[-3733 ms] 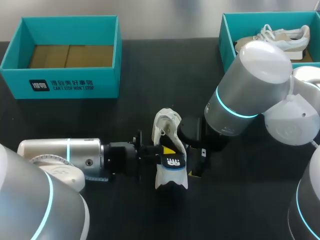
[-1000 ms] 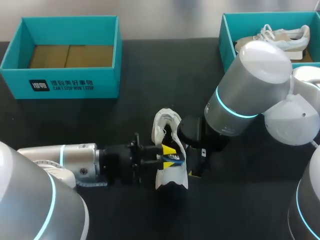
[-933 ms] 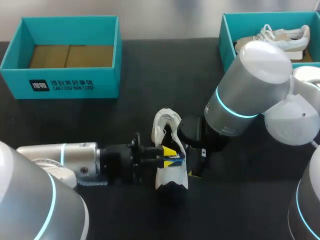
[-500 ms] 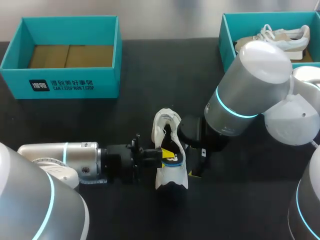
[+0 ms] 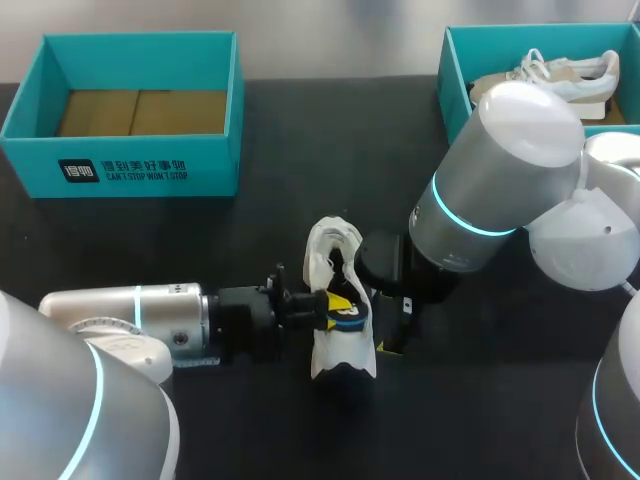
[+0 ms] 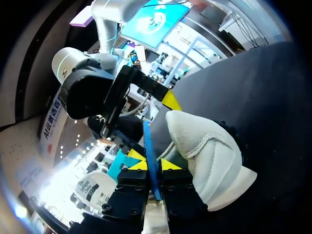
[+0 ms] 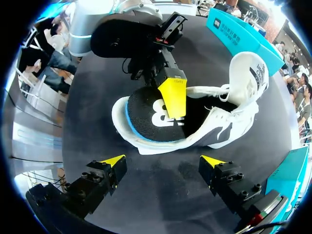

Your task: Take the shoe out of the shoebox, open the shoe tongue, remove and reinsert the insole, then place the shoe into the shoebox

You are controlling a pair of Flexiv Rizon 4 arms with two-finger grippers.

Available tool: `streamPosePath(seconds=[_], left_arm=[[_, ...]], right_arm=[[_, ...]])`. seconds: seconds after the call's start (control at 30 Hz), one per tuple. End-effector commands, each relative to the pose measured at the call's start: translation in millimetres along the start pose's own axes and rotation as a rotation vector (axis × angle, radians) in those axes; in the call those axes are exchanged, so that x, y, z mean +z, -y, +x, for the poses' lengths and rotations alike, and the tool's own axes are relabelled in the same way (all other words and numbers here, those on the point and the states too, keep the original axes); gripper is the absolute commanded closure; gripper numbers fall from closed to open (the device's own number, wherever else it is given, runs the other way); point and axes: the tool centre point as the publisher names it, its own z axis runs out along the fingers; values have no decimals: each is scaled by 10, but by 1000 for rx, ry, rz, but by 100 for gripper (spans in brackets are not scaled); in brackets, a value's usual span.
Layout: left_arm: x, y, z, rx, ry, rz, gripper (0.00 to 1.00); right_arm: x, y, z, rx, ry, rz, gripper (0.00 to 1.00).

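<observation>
Insole (image 5: pixel 347 312) has dropped since the first frame. Back then it lay flat over the heel with the logo up. Now it sits lower, in the opening of the shoe (image 5: pixel 340 355), with its blue edge showing. Your left arm has shifted only slightly. Your right arm has not moved.

Left gripper (image 6: pixel 150 165): fingers narrow, pinching the insole's blue edge between the yellow tips. In the right wrist view, one yellow finger lies on the insole's black top, over the white logo.

Right gripper (image 7: pixel 163 161): fingers spread wide, touching nothing. The shoe lies ahead of them, clear of both tips.

The shoe is white and sits on the black table (image 5: pixel 300 150) near the middle, between your two grippers. Its heel points to the near edge and its tongue end to the far edge.

Left shoebox (image 5: pixel 140 160): teal, at the far left, well apart from the shoe, brown cardboard floor showing. Right shoebox (image 5: pixel 456 85): teal, at the far right. It holds a second shoe (image 5: pixel 570 68), white, partly hidden by your right arm.
</observation>
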Motion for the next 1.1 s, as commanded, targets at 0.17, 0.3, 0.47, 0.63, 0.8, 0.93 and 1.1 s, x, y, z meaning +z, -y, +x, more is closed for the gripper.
streamPosePath(seconds=[0.17, 0.3, 0.47, 0.63, 0.8, 0.93, 1.1], left_arm=[[-111, 161, -48, -27, 41, 24, 52], [-106, 265, -93, -22, 58, 34, 53], [-66, 331, -129, -31, 62, 44, 60], [-8, 341, -160, -48, 48, 45, 81], [49, 328, -138, -24, 17, 42, 100], [67, 212, -32, 31, -3, 28, 100], [72, 24, 68, 62, -10, 3, 100]], right_arm=[[6, -3, 10, 0, 1, 1, 0], [6, -3, 10, 0, 1, 1, 0], [6, -3, 10, 0, 1, 1, 0], [6, -3, 10, 0, 1, 1, 0], [6, -3, 10, 0, 1, 1, 0], [6, -3, 10, 0, 1, 1, 0], [6, -3, 10, 0, 1, 1, 0]])
